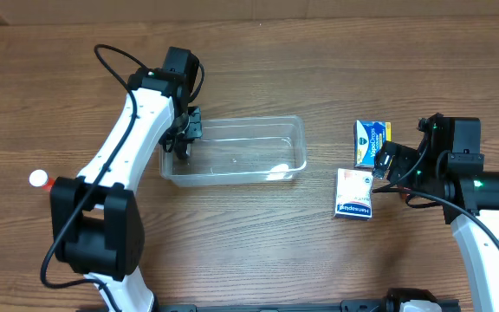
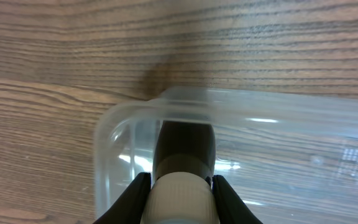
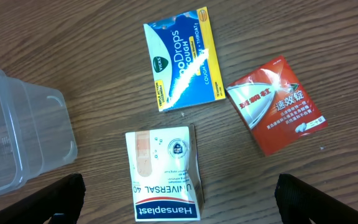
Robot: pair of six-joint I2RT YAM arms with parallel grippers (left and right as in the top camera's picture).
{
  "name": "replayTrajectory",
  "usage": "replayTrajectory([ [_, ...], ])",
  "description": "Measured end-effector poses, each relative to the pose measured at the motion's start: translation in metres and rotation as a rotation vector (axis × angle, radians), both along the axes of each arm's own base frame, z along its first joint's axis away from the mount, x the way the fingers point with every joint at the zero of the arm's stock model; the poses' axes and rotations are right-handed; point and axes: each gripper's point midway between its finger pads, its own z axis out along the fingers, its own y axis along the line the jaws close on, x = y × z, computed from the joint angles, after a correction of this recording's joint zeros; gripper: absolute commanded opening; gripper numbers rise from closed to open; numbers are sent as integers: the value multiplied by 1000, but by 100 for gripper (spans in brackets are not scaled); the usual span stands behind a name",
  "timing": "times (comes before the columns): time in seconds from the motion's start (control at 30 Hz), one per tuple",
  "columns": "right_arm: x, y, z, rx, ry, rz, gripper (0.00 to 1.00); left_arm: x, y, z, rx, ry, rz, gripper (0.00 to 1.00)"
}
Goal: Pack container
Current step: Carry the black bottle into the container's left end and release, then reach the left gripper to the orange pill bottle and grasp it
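The clear plastic container [image 1: 258, 126] lies in the middle of the table; it also shows in the left wrist view [image 2: 129, 113] and the right wrist view [image 3: 17, 137]. My left gripper [image 1: 183, 137] [image 2: 180, 182] is opening around a dark bottle with a white ribbed cap [image 2: 184, 146], over the container's left end. My right gripper [image 1: 381, 165] [image 3: 182, 202] is open and empty, above a white Hansaplast plaster box [image 1: 353, 195] [image 3: 163, 171]. A blue cough drops box [image 1: 371, 141] [image 3: 182, 59] and a red box [image 3: 277, 104] lie beside it.
A small red bottle with a white cap [image 1: 39, 179] lies at the left of the table. The boxes lie flat on the wood to the right of the container. The red box is hidden under my right arm in the overhead view.
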Motion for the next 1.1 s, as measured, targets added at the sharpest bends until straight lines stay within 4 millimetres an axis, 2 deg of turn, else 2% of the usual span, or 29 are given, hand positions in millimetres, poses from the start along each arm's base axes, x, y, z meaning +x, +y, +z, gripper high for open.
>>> replayTrajectory([
  [0.03, 0, 0, 0, 0, 0, 0, 100, -1, 0, -6, 2, 16, -2, 34],
  [0.1, 0, 0, 0, 0, 0, 0, 100, 0, 0, -8, 3, 22, 0, 70],
  [0.13, 0, 0, 0, 0, 0, 0, 100, -2, 0, -10, 4, 33, 0, 76],
  [0.23, 0, 0, 0, 0, 0, 0, 100, -4, -2, -21, -3, 68, -3, 87],
  [0.4, 0, 0, 0, 0, 0, 0, 100, -13, -2, -14, -4, 110, -3, 89],
  [0.5, 0, 0, 0, 0, 1, 0, 100, -5, -4, 17, -9, 85, -4, 90],
  [0.57, 0, 0, 0, 0, 0, 0, 100, 4, -6, 48, -20, 35, -4, 100],
  [0.7, 0, 0, 0, 0, 0, -1, 100, -1, -1, 113, -38, -63, 0, 100],
  [0.77, 0, 0, 0, 0, 0, -1, 100, -11, 13, 141, -43, -116, 43, 100],
  [0.8, 0, 0, 0, 0, 0, 0, 100, -20, 27, 154, -43, -138, 90, 100],
  [0.87, 0, 0, 0, 0, 0, 0, 100, -39, 67, 180, -38, -189, 211, 100],
  [0.9, 0, 0, 0, -1, 0, 0, 100, -52, 95, 194, -30, -223, 298, 100],
  [1.0, 0, 0, 0, 0, 0, 0, 100, -83, 155, 215, -7, -276, 500, 100],
  [1.07, 0, 0, 0, 0, 0, 0, 100, -109, 198, 219, 12, -281, 666, 100],
  [1.1, 0, 0, 0, 0, 0, 0, 100, -117, 211, 218, 19, -277, 718, 100],
])
